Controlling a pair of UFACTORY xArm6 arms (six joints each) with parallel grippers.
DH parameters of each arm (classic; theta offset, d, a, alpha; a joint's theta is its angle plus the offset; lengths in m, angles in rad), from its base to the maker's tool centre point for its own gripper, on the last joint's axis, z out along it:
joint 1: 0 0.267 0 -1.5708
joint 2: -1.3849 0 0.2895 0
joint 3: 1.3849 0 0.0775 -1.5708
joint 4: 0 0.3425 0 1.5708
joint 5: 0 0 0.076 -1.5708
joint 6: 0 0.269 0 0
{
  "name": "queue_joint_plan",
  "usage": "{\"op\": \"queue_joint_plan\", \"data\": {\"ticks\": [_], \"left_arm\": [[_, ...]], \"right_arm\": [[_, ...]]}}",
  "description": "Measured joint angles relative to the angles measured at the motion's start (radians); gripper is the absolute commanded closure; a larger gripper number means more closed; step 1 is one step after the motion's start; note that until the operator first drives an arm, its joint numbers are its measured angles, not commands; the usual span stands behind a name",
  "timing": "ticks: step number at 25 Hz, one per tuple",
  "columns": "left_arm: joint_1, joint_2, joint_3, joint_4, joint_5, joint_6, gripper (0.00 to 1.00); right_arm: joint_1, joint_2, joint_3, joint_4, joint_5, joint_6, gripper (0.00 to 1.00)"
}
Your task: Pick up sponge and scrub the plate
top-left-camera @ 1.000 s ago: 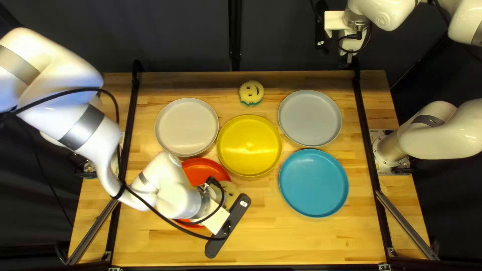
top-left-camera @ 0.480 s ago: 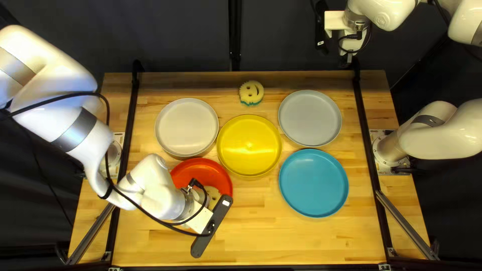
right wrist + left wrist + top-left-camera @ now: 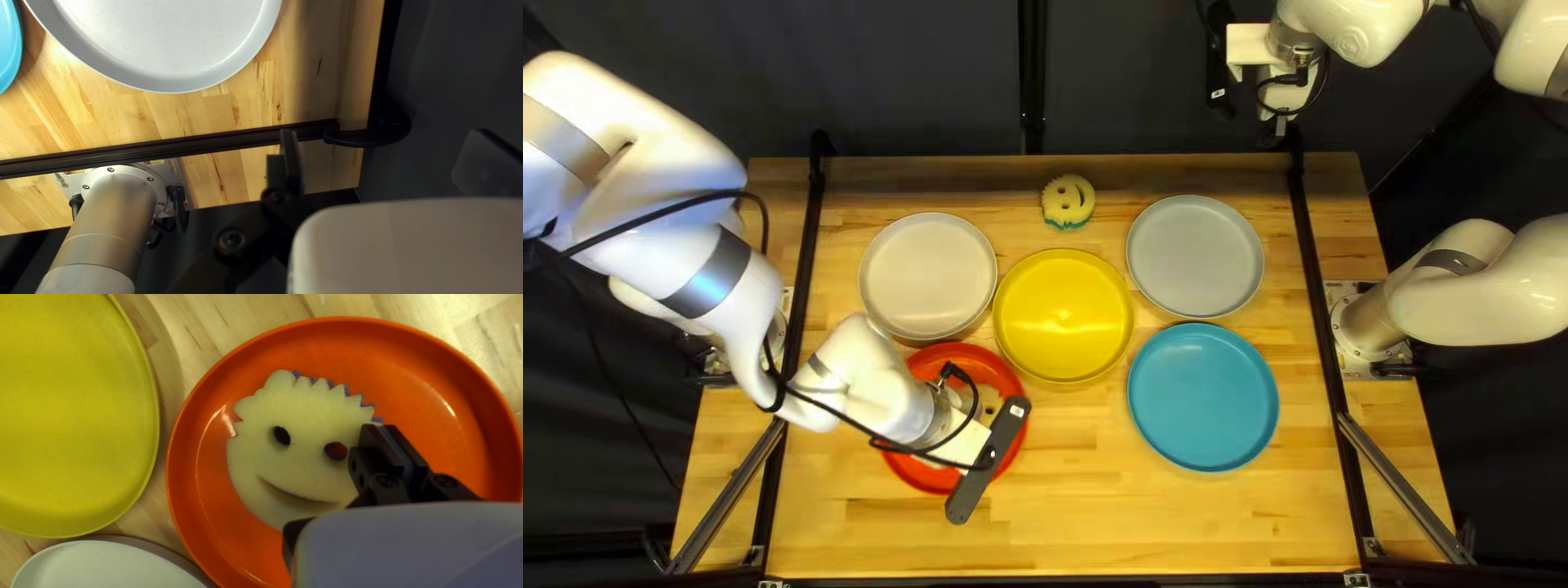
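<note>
In the top left view my left gripper [image 3: 964, 444] is over the red-orange plate [image 3: 906, 463], its fingers hidden by the wrist. A pale smiling-face sponge [image 3: 991, 401] shows partly beside it. The left wrist view has this sponge [image 3: 305, 414] over the orange plate [image 3: 218, 512], its edge beside one eye hole pinched by my left gripper [image 3: 389, 454]. Whether the sponge touches the plate is hard to tell. My right gripper [image 3: 1282, 125] hangs beyond the table's far edge; in its wrist view the right gripper [image 3: 384, 158] has its fingers wide apart with nothing between.
Around the orange plate stand a cream plate [image 3: 928, 274], a yellow plate [image 3: 1064, 316], a grey plate [image 3: 1195, 256] and a blue plate [image 3: 1203, 397]. A second face sponge [image 3: 1068, 201] lies near the far edge. Black rails [image 3: 1318, 283] run along both sides.
My left gripper and the sponge have moved toward the left of the top left view, then slightly toward the far edge, staying over the orange plate. The right arm has stayed still.
</note>
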Motion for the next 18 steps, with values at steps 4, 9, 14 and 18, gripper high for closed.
{"op": "queue_joint_plan", "data": {"ticks": [4,9,14,18], "left_arm": [[0.019,-0.024,0.019,-0.023,0.004,0.032,1.00],[-0.024,0.005,0.000,-0.015,-0.020,-0.015,1.00],[-0.089,0.071,-0.058,0.038,-0.065,-0.107,1.00],[-0.110,0.092,-0.074,0.062,-0.088,-0.138,1.00]], "right_arm": [[0.000,0.000,0.000,0.000,0.000,0.000,0.00],[0.000,0.000,0.000,0.000,0.000,0.000,0.00],[0.000,0.000,0.000,0.000,0.000,0.000,0.00],[0.000,0.000,0.000,0.000,0.000,0.000,0.00]]}}
